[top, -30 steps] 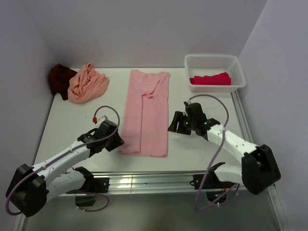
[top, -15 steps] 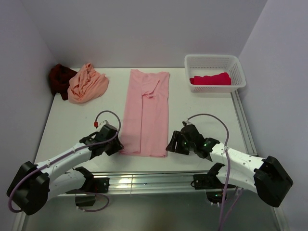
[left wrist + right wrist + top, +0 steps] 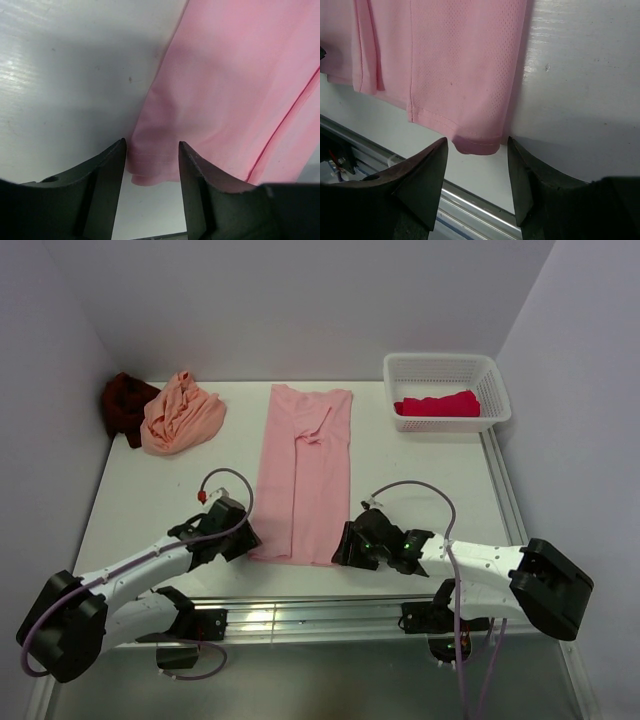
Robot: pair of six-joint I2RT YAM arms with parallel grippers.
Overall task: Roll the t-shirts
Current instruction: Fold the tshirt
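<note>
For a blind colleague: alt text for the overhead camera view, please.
A light pink t-shirt, folded into a long strip, lies on a table, with the left gripper and right gripper at its near corners. A peach shirt and maroon shirt are heaped far left; a crimson shirt lies in a white basket far right.

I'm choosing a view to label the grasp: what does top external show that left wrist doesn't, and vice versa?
Only top external: the basket, the crimson-pink t-shirt in it, the peach-orange t-shirt, the dark maroon t-shirt, the right gripper. Only left wrist: that the left gripper stands open astride the hem corner of the light pink t-shirt. Both: that t-shirt and the table.
</note>
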